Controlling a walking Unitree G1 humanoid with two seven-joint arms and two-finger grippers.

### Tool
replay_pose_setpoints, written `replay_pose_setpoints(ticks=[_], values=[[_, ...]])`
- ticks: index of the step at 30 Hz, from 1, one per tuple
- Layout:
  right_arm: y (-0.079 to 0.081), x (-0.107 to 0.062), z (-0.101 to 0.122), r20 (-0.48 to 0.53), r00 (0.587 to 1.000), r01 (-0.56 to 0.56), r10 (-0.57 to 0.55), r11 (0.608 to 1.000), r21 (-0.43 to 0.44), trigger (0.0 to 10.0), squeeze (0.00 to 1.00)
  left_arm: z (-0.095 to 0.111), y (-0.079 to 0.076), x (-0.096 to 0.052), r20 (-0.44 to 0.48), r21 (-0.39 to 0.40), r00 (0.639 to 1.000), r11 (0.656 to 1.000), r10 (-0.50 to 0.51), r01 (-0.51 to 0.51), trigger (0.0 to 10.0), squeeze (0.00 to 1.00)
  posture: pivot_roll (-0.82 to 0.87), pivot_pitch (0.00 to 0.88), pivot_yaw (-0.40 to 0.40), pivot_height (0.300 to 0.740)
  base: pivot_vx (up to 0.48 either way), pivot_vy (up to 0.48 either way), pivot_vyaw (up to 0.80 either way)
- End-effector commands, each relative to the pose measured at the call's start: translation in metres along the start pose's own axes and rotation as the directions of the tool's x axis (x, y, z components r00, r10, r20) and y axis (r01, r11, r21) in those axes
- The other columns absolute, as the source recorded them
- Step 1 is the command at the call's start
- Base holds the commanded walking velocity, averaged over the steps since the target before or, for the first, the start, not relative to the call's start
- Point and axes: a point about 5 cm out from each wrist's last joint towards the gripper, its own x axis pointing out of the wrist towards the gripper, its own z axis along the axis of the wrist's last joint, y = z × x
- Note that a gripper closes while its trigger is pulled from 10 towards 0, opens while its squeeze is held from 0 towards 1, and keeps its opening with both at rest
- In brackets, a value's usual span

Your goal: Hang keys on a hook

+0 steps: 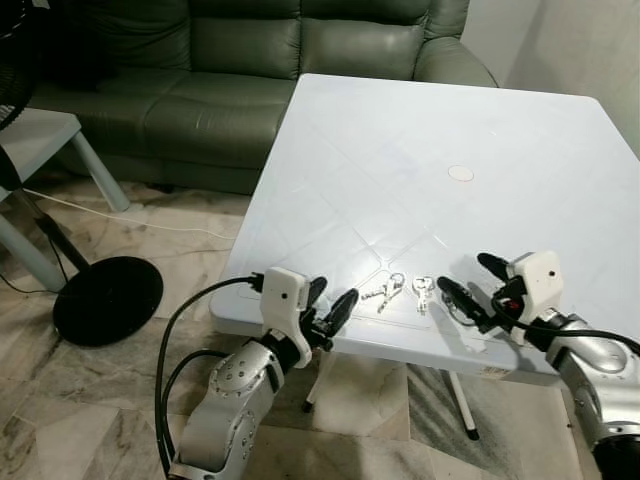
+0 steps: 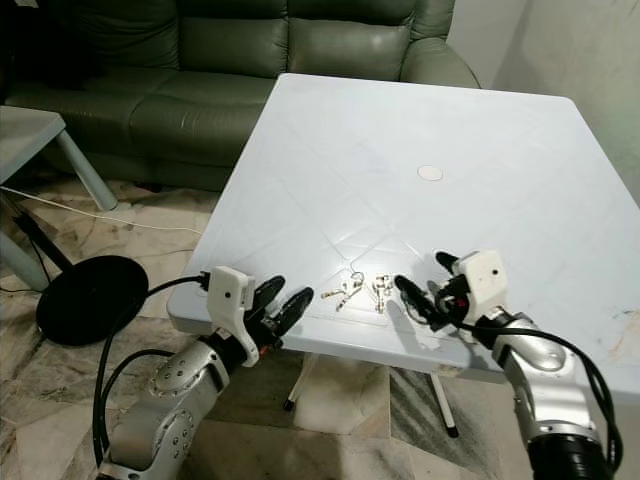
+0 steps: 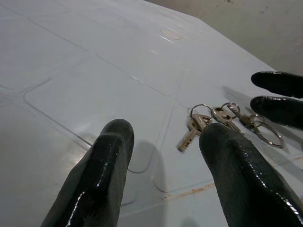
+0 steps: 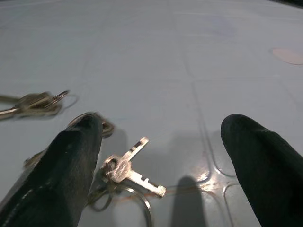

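Observation:
Small silver keys on rings lie near the front edge of the white table (image 1: 400,150): one bunch (image 1: 385,292), a single key (image 1: 422,292) beside it, and a larger ring (image 1: 458,312) to the right. My left gripper (image 1: 332,297) is open at the table's front edge, just left of the keys (image 3: 196,125). On the other side my right gripper (image 1: 465,276) is open, low over the tabletop, with its lower finger over the larger ring. In the right wrist view a key (image 4: 130,172) lies beside that finger.
A dark green sofa (image 1: 200,90) stands behind the table. To the left on the marble floor are a black fan base (image 1: 108,300), a cable and a small pale side table (image 1: 40,130). A round mark (image 1: 461,173) sits mid-table.

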Motion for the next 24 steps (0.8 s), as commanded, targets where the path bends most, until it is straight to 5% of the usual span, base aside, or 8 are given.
replay_pose_setpoints(ticks=[1, 13, 14, 15, 17, 18, 19, 24], values=[[-0.0015, -0.0037, -0.0047, -0.046, 0.998, -0.036, 0.036, 0.999, -0.01, 10.0, 0.0, 0.0028, -0.0016, -0.0009, 0.006, -0.004, 1.0, 1.0, -0.007, 0.007, 10.0, 0.0, 0.03, 0.192, -0.023, 0.74, 0.0, 0.0, 0.0], [-0.0023, -0.0123, -0.0077, -0.077, 0.992, -0.097, 0.097, 0.995, -0.002, 9.5, 0.0, 0.005, -0.0008, -0.0008, 0.014, -0.025, 1.0, 1.0, 0.001, -0.001, 10.0, 0.0, 0.03, 0.191, -0.022, 0.74, 0.0, 0.0, 0.0], [-0.0017, -0.0123, -0.0082, -0.079, 0.992, -0.099, 0.098, 0.995, -0.006, 7.0, 0.0, 0.0053, -0.0006, -0.0007, 0.015, -0.028, 1.0, 1.0, 0.002, -0.002, 10.0, 0.0, 0.03, 0.191, -0.022, 0.74, 0.0, 0.0, 0.0], [-0.0014, -0.012, -0.0086, -0.08, 0.992, -0.095, 0.094, 0.995, -0.016, 7.1, 0.0, 0.0055, -0.0003, -0.0006, 0.015, -0.029, 1.0, 1.0, 0.003, -0.003, 10.0, 0.0, 0.03, 0.191, -0.021, 0.74, 0.0, 0.0, 0.0], [-0.0003, -0.0114, -0.0093, -0.078, 0.992, -0.096, 0.094, 0.995, -0.017, 3.4, 0.0, 0.0059, 0.0, -0.0005, 0.016, -0.031, 1.0, 1.0, 0.004, -0.003, 10.0, 0.0, 0.03, 0.191, -0.021, 0.74, 0.0, 0.0, 0.0], [0.0, -0.0111, -0.0092, -0.076, 0.993, -0.097, 0.095, 0.995, -0.016, 3.4, 0.0, 0.006, 0.0001, -0.0005, 0.016, -0.031, 1.0, 1.0, 0.004, -0.003, 10.0, 0.0, 0.03, 0.192, -0.021, 0.74, 0.0, 0.0, 0.0], [0.0003, -0.0107, -0.0092, -0.069, 0.993, -0.097, 0.096, 0.995, -0.011, 0.1, 0.0, 0.0062, 0.0004, -0.0005, 0.016, -0.032, 1.0, 0.999, 0.005, -0.004, 10.0, 0.0, 0.03, 0.192, -0.021, 0.74, 0.0, 0.0, 0.0], [0.0017, -0.0091, -0.0088, -0.067, 0.993, -0.095, 0.094, 0.995, -0.006, 0.0, 0.0, 0.0064, 0.0006, -0.0002, 0.016, -0.033, 1.0, 0.999, 0.006, -0.005, 10.0, 0.0, 0.03, 0.193, -0.02, 0.74, 0.0, 0.0, 0.0]])
